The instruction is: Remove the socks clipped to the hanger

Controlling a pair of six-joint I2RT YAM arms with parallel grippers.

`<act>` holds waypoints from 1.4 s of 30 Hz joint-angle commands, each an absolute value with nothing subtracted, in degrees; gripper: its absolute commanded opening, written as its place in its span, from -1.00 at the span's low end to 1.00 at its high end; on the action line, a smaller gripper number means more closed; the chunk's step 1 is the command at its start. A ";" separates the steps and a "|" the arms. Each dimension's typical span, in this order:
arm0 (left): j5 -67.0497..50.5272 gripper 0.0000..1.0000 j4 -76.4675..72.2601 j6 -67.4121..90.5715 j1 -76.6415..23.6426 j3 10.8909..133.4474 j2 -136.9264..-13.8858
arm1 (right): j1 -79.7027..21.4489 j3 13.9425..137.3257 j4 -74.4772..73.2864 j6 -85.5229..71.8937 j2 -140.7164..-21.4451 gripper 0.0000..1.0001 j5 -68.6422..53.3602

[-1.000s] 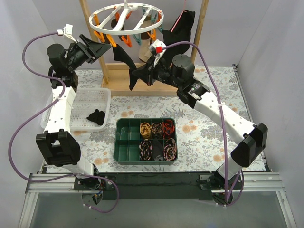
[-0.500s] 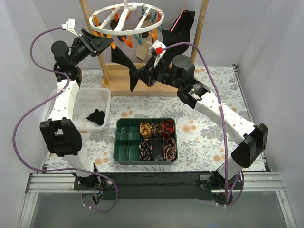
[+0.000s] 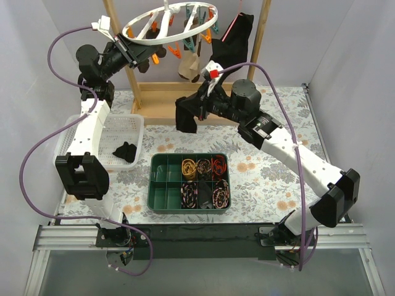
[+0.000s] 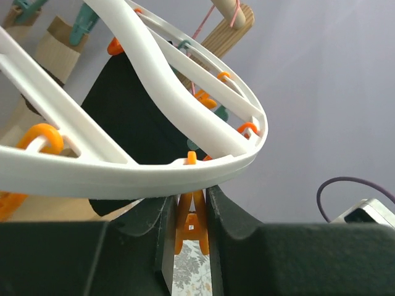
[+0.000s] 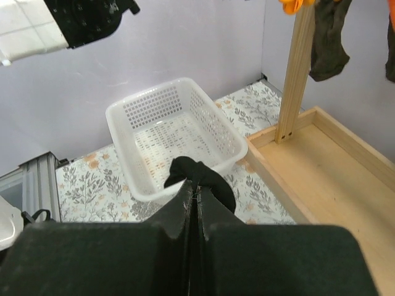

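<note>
On the left, up high, the left gripper (image 4: 188,203) has its fingers pinched on an orange peg (image 4: 191,228) at the rim of the hanger (image 4: 123,176). Below it on the table sits a white basket (image 3: 137,122) with one black sock (image 3: 125,152) lying inside, so I think at least one sock is done. The hanger hangs from the wooden frame and looks tipped, with its left edge lower than its right. Under the ring a dark brown sock (image 3: 162,52) and a tan sock (image 3: 187,63) are clipped on and hang straight down, long way up and down, free ends pointing at the floor of the frame. Those are not off yet. To the right, the right gripper (image 5: 196,191) is closed tight on a second black sock (image 3: 185,116). This sock is off the pegs and held in the air in front of the frame, to the right of the basket. It droops limp, long way up and down, loose end toward the table. I think it goes in the basket next.
</note>
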State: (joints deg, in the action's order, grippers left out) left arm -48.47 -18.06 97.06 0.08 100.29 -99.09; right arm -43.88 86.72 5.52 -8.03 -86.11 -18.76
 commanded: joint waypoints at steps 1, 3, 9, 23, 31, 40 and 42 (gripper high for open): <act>-45.09 -0.96 -13.80 93.87 -4.20 103.27 -98.44 | -43.68 83.42 6.16 -8.79 -81.48 -0.97 -16.88; -44.21 -0.94 -11.87 91.77 -5.79 103.01 -97.91 | -43.68 81.31 5.54 -9.05 -79.55 -0.97 -16.53; -37.28 -0.90 -6.86 86.14 -10.54 96.79 -93.17 | -43.68 75.34 1.41 -9.40 -73.23 -0.97 -13.81; -24.79 -0.15 -6.42 82.80 -19.07 91.41 -86.75 | -43.68 70.93 -3.07 -11.60 -66.45 -0.97 -11.51; -26.71 0.50 -2.38 79.46 -19.07 87.54 -79.64 | -43.68 73.65 -6.59 -12.22 -67.94 -0.97 -14.15; -51.82 0.56 -6.49 75.41 -19.07 74.46 -71.20 | -43.68 76.81 -11.07 -8.27 -67.94 -0.97 -26.53; -60.25 0.57 -10.10 73.84 -19.07 70.85 -69.53 | -43.59 77.25 -11.60 -7.13 -67.59 -0.97 -29.86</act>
State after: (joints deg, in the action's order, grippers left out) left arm -41.45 -5.63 77.19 -18.98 75.94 -71.99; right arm -43.88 73.78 -10.70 -10.07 -68.25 -21.34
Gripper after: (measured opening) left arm 0.784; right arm 0.023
